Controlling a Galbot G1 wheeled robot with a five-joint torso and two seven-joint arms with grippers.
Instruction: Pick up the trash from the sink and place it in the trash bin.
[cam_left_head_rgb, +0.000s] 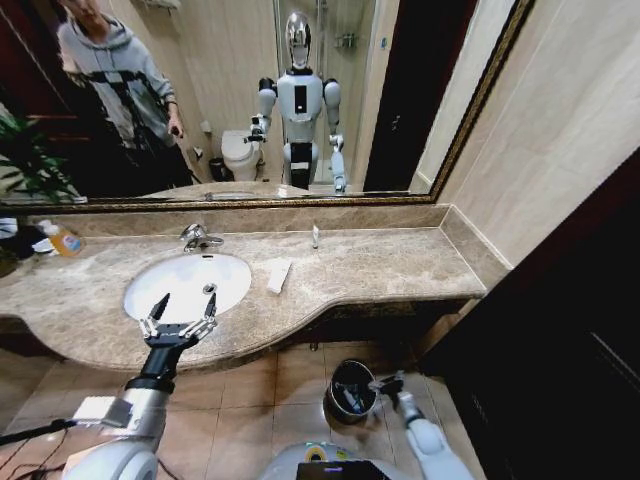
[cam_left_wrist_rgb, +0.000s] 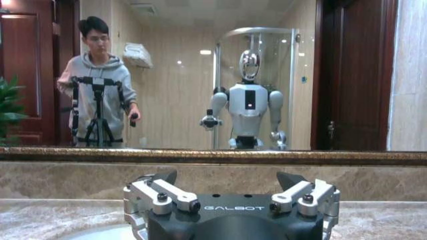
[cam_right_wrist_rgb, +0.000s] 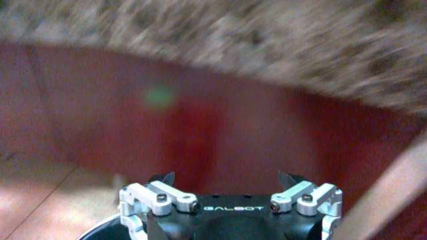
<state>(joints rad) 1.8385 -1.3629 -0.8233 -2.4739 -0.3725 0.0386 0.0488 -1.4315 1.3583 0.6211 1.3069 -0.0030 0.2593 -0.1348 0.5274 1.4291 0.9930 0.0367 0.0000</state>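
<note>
Sink (cam_left_head_rgb: 150, 285) beneath wide-open, empty left end effector (cam_left_head_rgb: 185, 300); right end effector (cam_left_head_rgb: 385, 384) spread beside trash bin (cam_left_head_rgb: 350, 390).

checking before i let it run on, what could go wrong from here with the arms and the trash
The left pincer hangs open at the sink's front rim, so a careless descent could knock the marble edge. The flat white bar and slim vial lie on the counter outside the basin, so they might get missed. The right pincer sits beside the trash bin and could tip it.
</note>
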